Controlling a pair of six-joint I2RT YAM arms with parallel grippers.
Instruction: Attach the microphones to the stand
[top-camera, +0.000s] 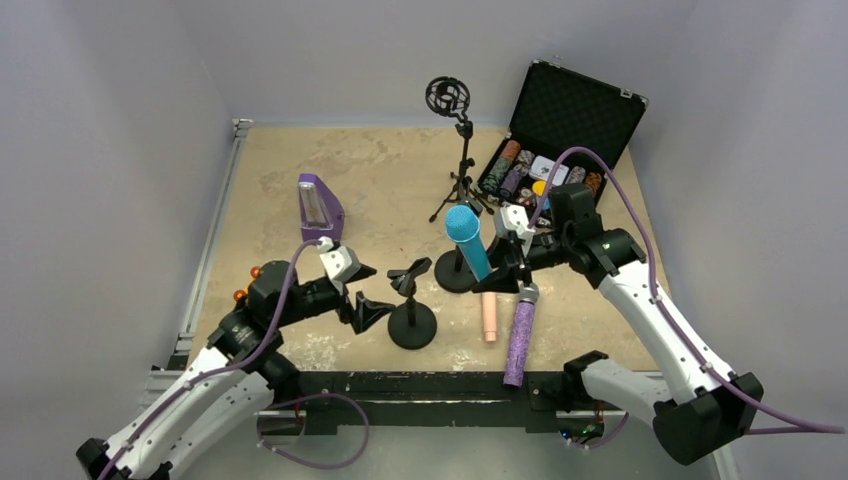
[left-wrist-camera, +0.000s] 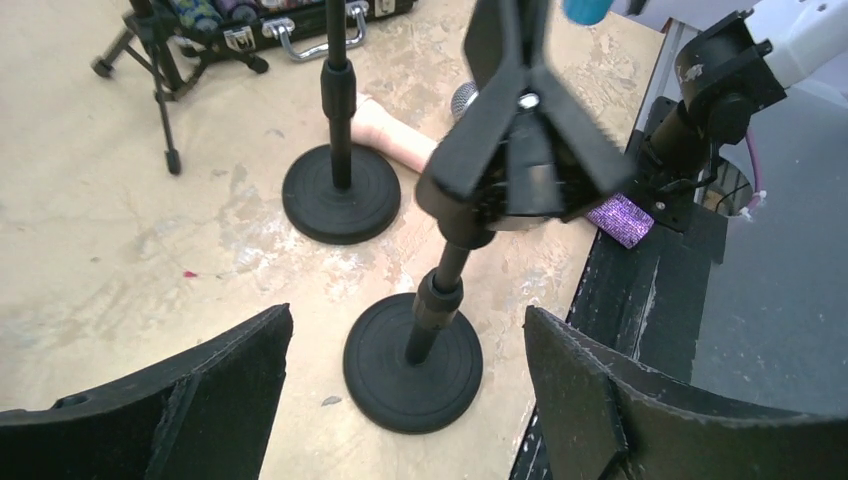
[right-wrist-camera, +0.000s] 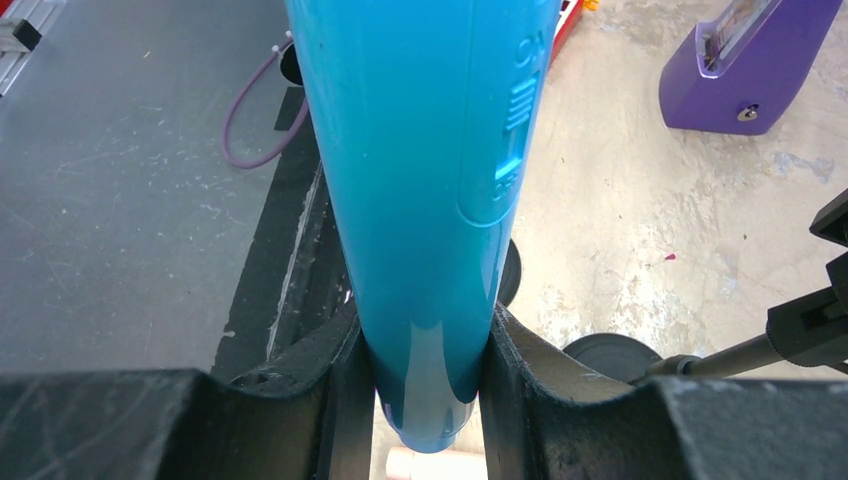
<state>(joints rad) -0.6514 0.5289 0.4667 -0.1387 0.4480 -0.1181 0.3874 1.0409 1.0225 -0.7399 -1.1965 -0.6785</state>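
Left pincer (top-camera: 372, 292) gapes wide and empty facing the stand (top-camera: 412, 325) near the bench's front edge, perhaps to steady it; right pincer (right-wrist-camera: 425, 345) clamps the blue microphone (top-camera: 467, 240) head-up

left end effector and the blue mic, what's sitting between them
An empty black clip stand stands between the open left end effector and the blue mic. The top view shows it.

Turquoise microphone (top-camera: 467, 240), peach-pink microphone (top-camera: 489, 317), glittery purple microphone (top-camera: 519, 340), purple metronome (top-camera: 320, 207).
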